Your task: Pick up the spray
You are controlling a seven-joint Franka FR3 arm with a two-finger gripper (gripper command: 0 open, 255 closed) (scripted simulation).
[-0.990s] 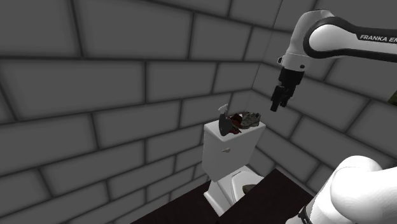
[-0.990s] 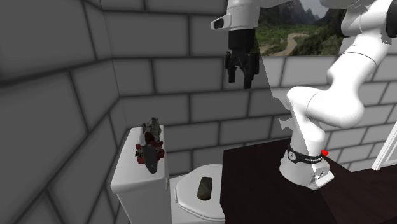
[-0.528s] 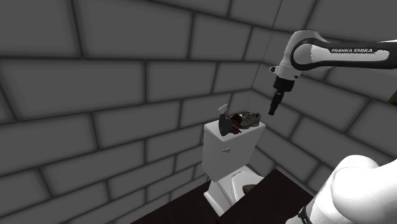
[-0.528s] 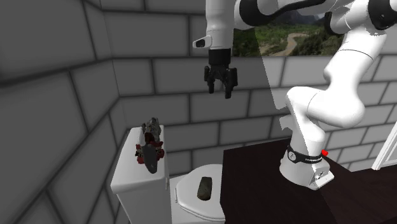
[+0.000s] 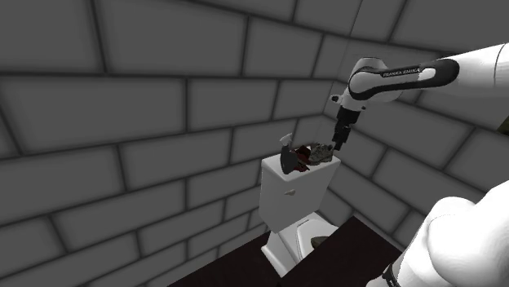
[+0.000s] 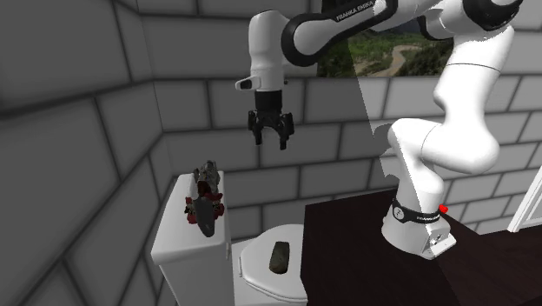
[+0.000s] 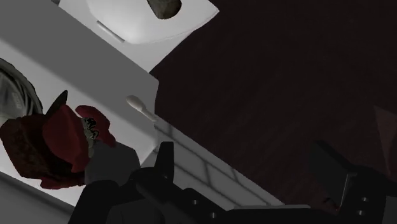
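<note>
Grey block walls (image 5: 122, 98) enclose a corner in which a white toilet (image 5: 287, 245) is set on a dark floor (image 6: 347, 252). A landscape picture (image 6: 391, 52) is seen on the wall in the second exterior view.

1. The black fingers (image 6: 258, 135) are held well apart. Nothing is clasped and nothing lies between them.
2. The gripper (image 6: 270, 141) is pointed downward and hangs in the air, apart from every object. In the wrist view the gripper (image 7: 245, 153) is seen over the edge of the tank (image 7: 121, 137), with the flush lever (image 7: 140, 108) just ahead of one finger.
3. Three objects are lined up on the tank (image 5: 289, 187). In the shoulder view the gripper (image 5: 337, 143) is placed just above and beside the nearest of them, a grey-green object (image 5: 323, 151).
4. A dark red object (image 5: 305, 155) is found next in the row, touching the grey-green one. In the wrist view the dark red object (image 7: 57, 146) is seen beside one finger.
5. The spray (image 5: 285, 155), drawn dark grey with its pale trigger head uppermost, is placed at the far end of the row, at about eight o'clock of the gripper in the shoulder view, and is untouched.
6. A brown lump (image 6: 278, 256) rests on the seat lid (image 6: 256, 269), at six o'clock of the gripper in the second exterior view.
7. The white arm (image 6: 452, 130) rises from the floor at four o'clock of the gripper in that view.
</note>
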